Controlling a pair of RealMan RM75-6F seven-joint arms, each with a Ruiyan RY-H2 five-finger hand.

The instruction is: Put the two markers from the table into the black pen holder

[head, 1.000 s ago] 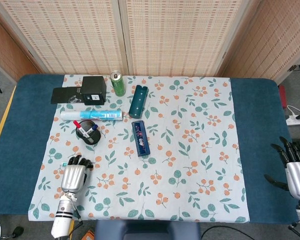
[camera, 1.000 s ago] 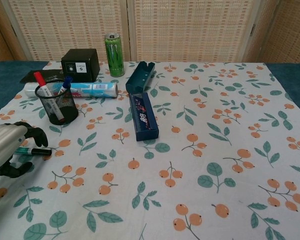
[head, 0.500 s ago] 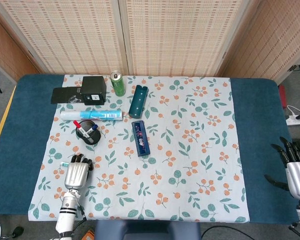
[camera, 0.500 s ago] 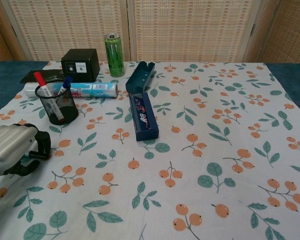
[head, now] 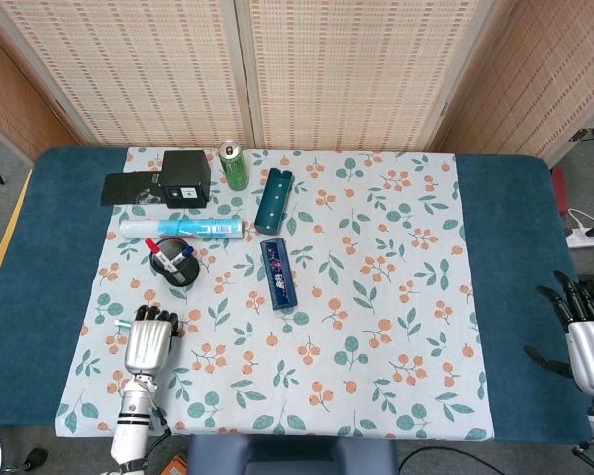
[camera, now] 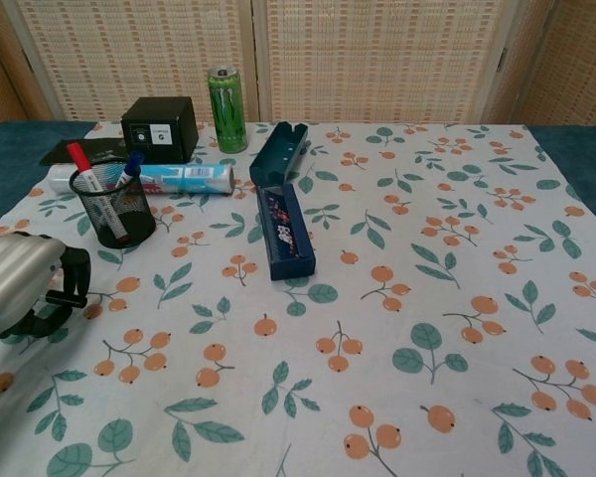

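The black mesh pen holder (head: 170,261) (camera: 112,209) stands on the left of the floral cloth, with a red-capped marker (camera: 82,165) and a blue-capped marker (camera: 129,168) upright in it. My left hand (head: 148,340) (camera: 22,287) lies palm down near the front left of the cloth, in front of the holder. Its fingers (camera: 73,279) curl around a green marker (camera: 60,298), which they mostly hide. My right hand (head: 582,336) hangs off the table's right edge with its fingers spread and nothing in it.
A blue pencil case (head: 278,273) and its teal lid (head: 273,201) lie mid-cloth. A white tube (head: 181,228), a black box (head: 186,178) and a green can (head: 234,165) stand behind the holder.
My left hand has closed its fingers down over the green marker and shifted a little; the marker, plain on the cloth before, is now mostly covered. The right hand has not moved.
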